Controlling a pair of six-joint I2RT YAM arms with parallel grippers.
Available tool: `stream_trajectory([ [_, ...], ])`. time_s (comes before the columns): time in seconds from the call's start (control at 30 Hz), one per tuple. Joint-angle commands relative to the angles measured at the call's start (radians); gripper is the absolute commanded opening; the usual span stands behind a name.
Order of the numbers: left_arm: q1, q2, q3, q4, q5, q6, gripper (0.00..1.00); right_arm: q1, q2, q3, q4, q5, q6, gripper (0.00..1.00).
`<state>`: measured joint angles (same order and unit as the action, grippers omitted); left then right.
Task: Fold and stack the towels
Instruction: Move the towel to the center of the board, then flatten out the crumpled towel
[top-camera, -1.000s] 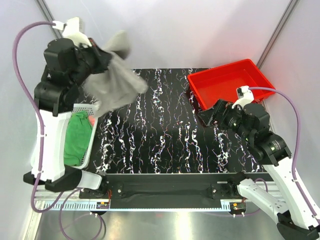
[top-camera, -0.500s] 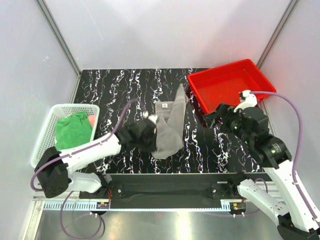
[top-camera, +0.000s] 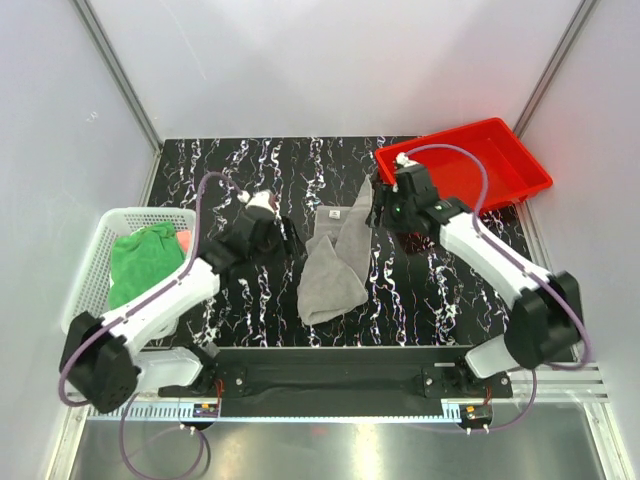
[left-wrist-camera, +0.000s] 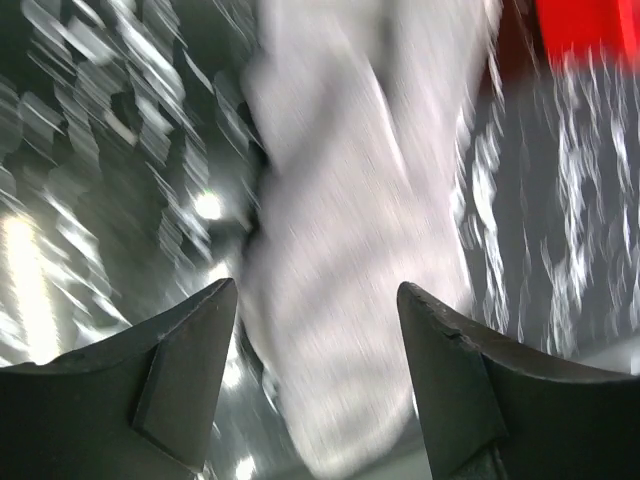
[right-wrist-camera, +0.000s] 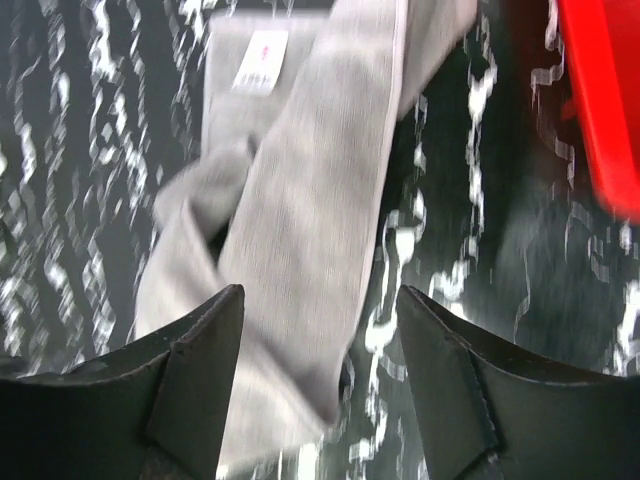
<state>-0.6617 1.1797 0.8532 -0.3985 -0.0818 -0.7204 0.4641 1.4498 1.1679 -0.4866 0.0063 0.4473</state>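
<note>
The grey towel (top-camera: 335, 262) lies crumpled and half twisted in the middle of the black marbled table, a white label (right-wrist-camera: 258, 60) showing near its far edge. My left gripper (top-camera: 286, 240) hovers just left of it, open and empty; in the left wrist view the towel (left-wrist-camera: 350, 200) is blurred between the spread fingers (left-wrist-camera: 190, 360). At the towel's far right corner, my right gripper (top-camera: 377, 216) is open above the cloth (right-wrist-camera: 310, 200), holding nothing. A green towel (top-camera: 145, 262) and a bit of pink towel (top-camera: 183, 241) sit in the basket.
The white lattice basket (top-camera: 120, 216) stands at the left table edge. A red tray (top-camera: 470, 165) sits at the back right, close behind my right gripper, and its edge (right-wrist-camera: 600, 100) shows in the right wrist view. Grey walls enclose the table.
The left gripper carried the grey towel from above the basket to the table centre, let it go and drew back left. The right arm reached in to the towel's far right corner.
</note>
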Motion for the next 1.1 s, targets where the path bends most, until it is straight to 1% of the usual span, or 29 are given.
stream_trajectory([
  [0.0,0.06,0.131,0.078,0.072,0.019,0.101,0.71,0.007,0.102,0.105,0.101,0.09,-0.044,0.69],
  [0.03,0.06,0.164,0.096,0.084,0.046,0.113,0.71,0.005,0.177,0.121,0.103,0.104,-0.048,0.69],
  [0.07,0.06,0.196,0.105,0.128,0.075,0.134,0.71,0.007,0.214,0.15,0.106,0.131,-0.053,0.69],
  [0.1,0.057,0.259,0.116,0.153,0.165,0.139,0.71,0.007,0.246,0.163,0.112,0.136,-0.058,0.69],
  [0.13,0.057,0.291,0.124,0.179,0.19,0.141,0.71,0.007,0.304,0.174,0.144,0.138,-0.068,0.69],
  [0.17,0.053,0.351,0.136,0.176,0.201,0.141,0.71,0.005,0.331,0.202,0.158,0.147,-0.073,0.69],
  [0.2,0.041,0.377,0.154,0.171,0.205,0.144,0.69,0.005,0.38,0.222,0.169,0.158,-0.078,0.69],
  [0.23,0.034,0.399,0.161,0.167,0.206,0.153,0.67,0.004,0.406,0.242,0.183,0.187,-0.09,0.66],
  [0.27,0.022,0.429,0.165,0.167,0.208,0.156,0.65,0.002,0.431,0.295,0.18,0.205,-0.091,0.65],
  [0.33,0.02,0.451,0.165,0.164,0.221,0.153,0.48,-0.002,0.51,0.354,0.16,0.245,-0.108,0.61],
  [0.37,0.02,0.462,0.164,0.162,0.231,0.154,0.37,-0.007,0.538,0.405,0.152,0.257,-0.116,0.55],
  [0.4,0.02,0.46,0.159,0.159,0.244,0.157,0.26,-0.01,0.582,0.429,0.146,0.265,-0.122,0.55],
  [0.43,0.02,0.459,0.146,0.136,0.243,0.164,0.08,-0.013,0.606,0.472,0.126,0.273,-0.127,0.55],
  [0.47,0.022,0.44,0.138,0.11,0.228,0.164,0.0,-0.024,0.625,0.49,0.114,0.273,-0.127,0.56],
  [0.5,0.022,0.425,0.13,0.066,0.135,0.156,0.0,-0.025,0.65,0.504,0.108,0.27,-0.128,0.56],
  [0.53,0.024,0.404,0.112,-0.033,0.084,0.136,0.0,-0.031,0.658,0.515,0.099,0.258,-0.128,0.56],
  [0.6,0.022,0.283,0.061,-0.086,-0.019,0.125,0.0,-0.035,0.661,0.523,0.1,0.23,-0.13,0.56],
  [0.63,0.02,0.228,0.032,-0.109,-0.029,0.109,0.0,-0.036,0.659,0.52,0.108,0.183,-0.143,0.56],
  [0.67,0.01,0.112,-0.036,-0.112,-0.035,0.099,0.0,-0.036,0.659,0.513,0.115,0.154,-0.154,0.56],
  [0.77,-0.021,-0.065,-0.117,-0.135,-0.016,0.07,0.0,-0.036,0.672,0.518,0.128,0.112,-0.177,0.56],
  [0.8,-0.029,-0.093,-0.129,-0.137,0.025,0.064,0.0,-0.036,0.679,0.519,0.131,0.103,-0.18,0.55],
  [0.83,-0.035,-0.141,-0.14,-0.134,0.04,0.046,0.0,-0.036,0.682,0.529,0.135,0.056,-0.18,0.54],
  [0.9,-0.082,-0.178,-0.17,-0.126,0.057,0.027,0.0,-0.035,0.687,0.535,0.144,-0.004,-0.174,0.53],
  [0.93,-0.102,-0.192,-0.178,-0.116,0.056,0.009,0.0,-0.035,0.684,0.538,0.155,-0.07,-0.164,0.53],
  [0.97,-0.134,-0.204,-0.184,-0.109,0.056,0.0,0.0,-0.033,0.682,0.538,0.163,-0.087,-0.154,0.53],
  [1.03,-0.15,-0.201,-0.198,-0.094,0.065,-0.023,0.0,-0.031,0.673,0.538,0.193,-0.132,-0.142,0.54],
  [1.07,-0.157,-0.192,-0.2,-0.092,0.062,-0.03,0.02,-0.028,0.672,0.539,0.206,-0.152,-0.142,0.54],
])
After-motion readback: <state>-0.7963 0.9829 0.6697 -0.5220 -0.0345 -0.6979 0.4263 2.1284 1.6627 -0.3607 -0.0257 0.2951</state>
